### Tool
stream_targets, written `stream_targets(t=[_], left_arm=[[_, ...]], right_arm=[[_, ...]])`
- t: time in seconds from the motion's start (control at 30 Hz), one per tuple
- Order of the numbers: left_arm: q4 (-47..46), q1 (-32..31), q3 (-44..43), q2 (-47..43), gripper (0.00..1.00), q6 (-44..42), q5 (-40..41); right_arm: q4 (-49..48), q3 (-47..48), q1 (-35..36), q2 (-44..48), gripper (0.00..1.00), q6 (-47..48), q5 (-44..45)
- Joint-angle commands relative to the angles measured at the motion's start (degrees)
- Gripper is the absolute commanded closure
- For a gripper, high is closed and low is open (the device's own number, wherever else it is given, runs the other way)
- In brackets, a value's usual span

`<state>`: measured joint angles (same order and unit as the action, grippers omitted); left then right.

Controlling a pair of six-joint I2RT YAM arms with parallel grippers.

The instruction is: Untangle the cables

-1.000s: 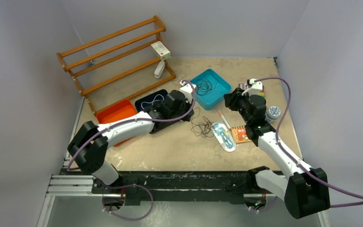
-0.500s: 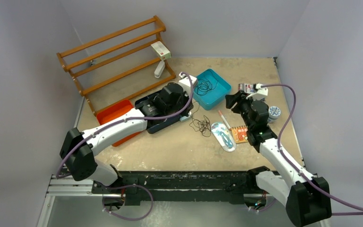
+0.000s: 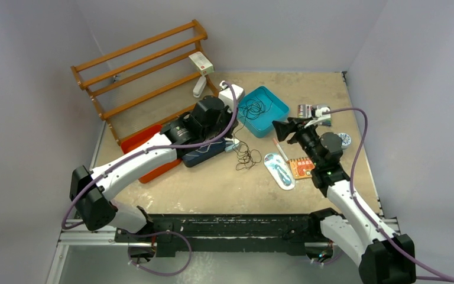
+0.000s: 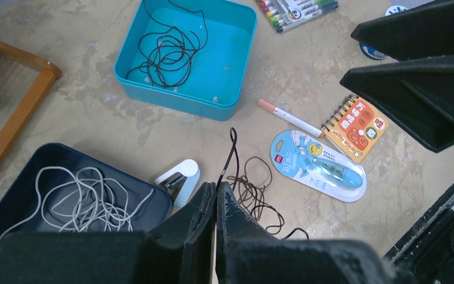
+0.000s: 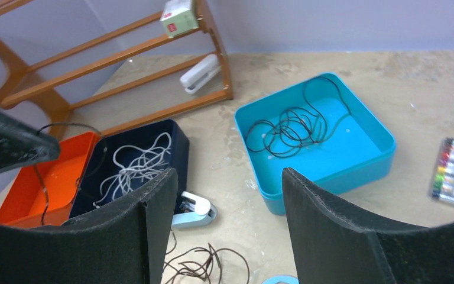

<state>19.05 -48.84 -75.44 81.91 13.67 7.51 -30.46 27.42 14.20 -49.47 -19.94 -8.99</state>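
Note:
My left gripper [image 3: 226,131] [image 4: 216,186] is shut on one strand of the dark brown cable [image 4: 254,189] and holds it raised. The rest of that cable lies in loose loops on the table [image 3: 247,157], also visible in the right wrist view [image 5: 204,266]. The black cable [image 4: 165,53] [image 5: 292,127] is coiled in the teal tray [image 3: 278,109]. The white cable [image 4: 77,201] [image 5: 136,163] lies in the navy tray [image 4: 12,177]. My right gripper [image 3: 281,129] [image 5: 227,177] is open and empty, in the air right of the brown loops.
A wooden rack [image 3: 148,65] stands at the back left, with an orange tray [image 3: 142,142] in front of it. A stapler [image 4: 177,177] lies by the navy tray. A pen [image 4: 289,118], blister pack [image 4: 319,165], small notebook [image 4: 357,127] and marker set [image 4: 295,7] lie to the right.
My left gripper has risen, shut on the brown cable, and the loops have shifted left. My right gripper has swung a little to the left.

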Motion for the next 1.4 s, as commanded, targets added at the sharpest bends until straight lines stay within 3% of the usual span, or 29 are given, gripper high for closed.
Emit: stream_targets(t=[0.0,0.43,0.87,1.37], left_arm=[[-0.6,-0.1,-3.4,-2.3,1.00,-2.1,2.0],[-0.9,-0.1,-4.1,-2.0,1.00,-2.3,1.0],[-1.3,-0.1,-4.7,-1.4,1.00,-2.3,-1.0],[-2.1,-0.1,-4.9,-0.7,1.00,-2.4,-3.9]], right_arm=[[-6.7,0.3,0.9,0.6,0.32,4.1,-8.0],[-13.7,1.5,10.5,-4.9,0.32,8.3,-10.5],[-30.9,3.9,11.0,-17.9,0.32,0.7,-12.7],[-37.6,6.6,11.4,-25.9,0.34,-3.4,-12.9]])
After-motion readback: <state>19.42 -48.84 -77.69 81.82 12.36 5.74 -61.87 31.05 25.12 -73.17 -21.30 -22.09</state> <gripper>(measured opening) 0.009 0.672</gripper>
